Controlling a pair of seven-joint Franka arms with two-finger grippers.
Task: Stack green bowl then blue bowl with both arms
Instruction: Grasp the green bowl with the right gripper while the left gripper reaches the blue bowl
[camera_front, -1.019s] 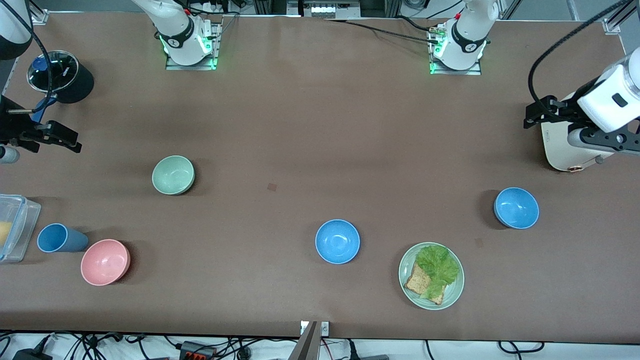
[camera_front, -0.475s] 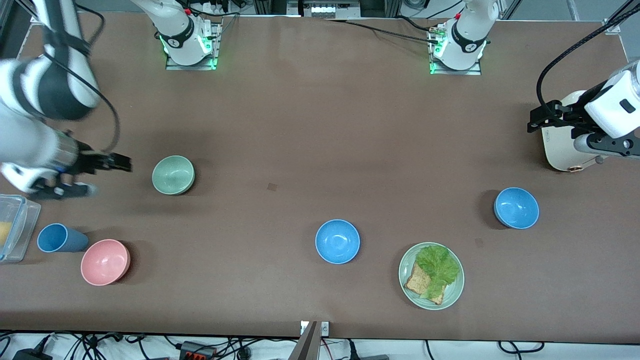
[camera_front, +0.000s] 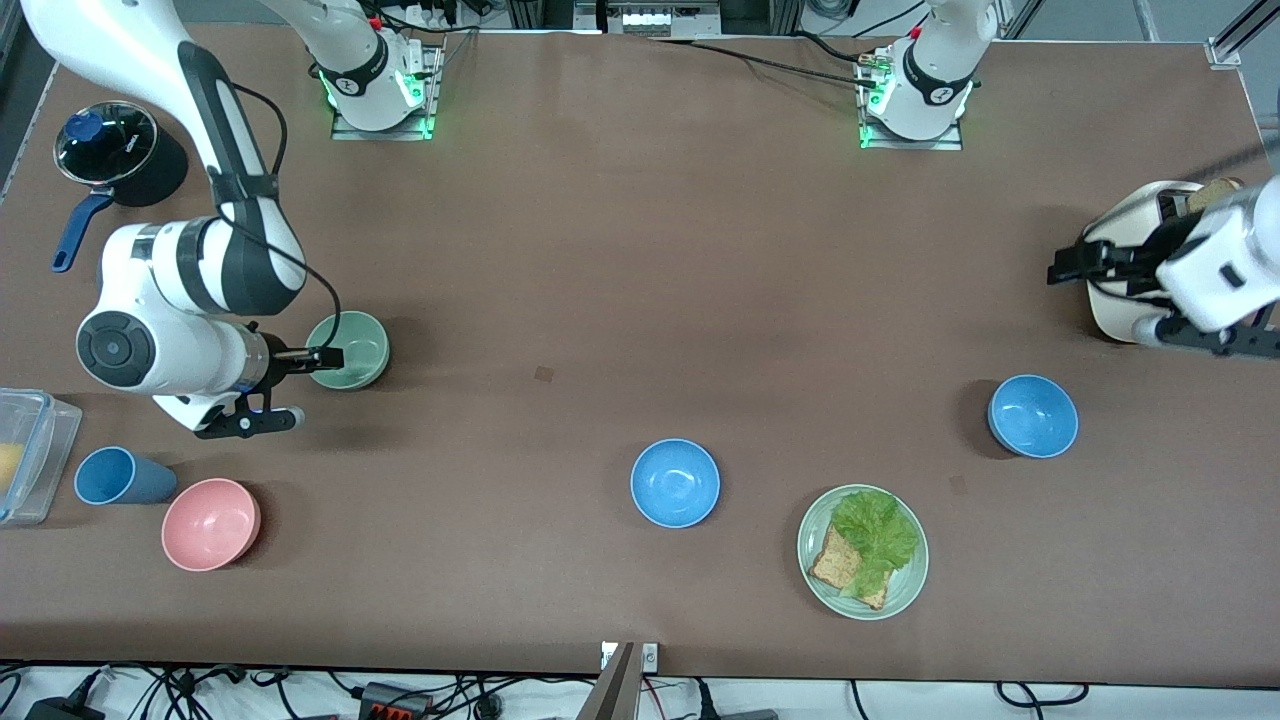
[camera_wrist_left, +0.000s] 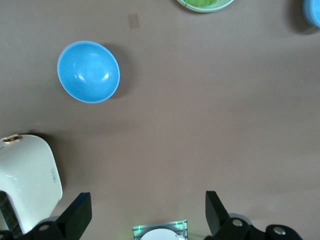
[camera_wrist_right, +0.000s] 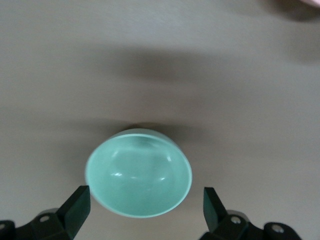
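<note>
- One big brown table (camera_front: 620, 250) holds everything.
- Two white arms. The right arm (camera_front: 200, 280) reaches down toward the green bowl. The left arm (camera_front: 1215, 265) is up at its own end of the table, partly cut off by the picture's edge.
- One cream toaster (camera_front: 1120, 310) sits under the left arm, partly hidden by it.
- One black pot (camera_front: 125, 150) with a blue handle stands at the right arm's end.
- One clear box (camera_front: 30, 450) is cut off at the edge; something yellow is in it, too little to name.
- One pale green plate (camera_front: 905, 590) holds lettuce (camera_front: 875, 535) and a slice of bread (camera_front: 835, 568).
- Four bowls, all with nothing in them: one green bowl (camera_front: 352, 350), one pink bowl (camera_front: 210, 524), two blue ones. The middle blue bowl (camera_front: 675, 483) sits beside the plate. The other blue bowl (camera_front: 1033, 416) sits nearer the camera than the toaster.
- One blue cup (camera_front: 118, 476) stands upright just beside the pink bowl.
- The right gripper (camera_front: 300, 385) is well above the green bowl, fingers wide apart, holding nothing.
- The left gripper (camera_front: 1075, 262) is over the toaster, fingers wide apart, holding nothing.
</note>
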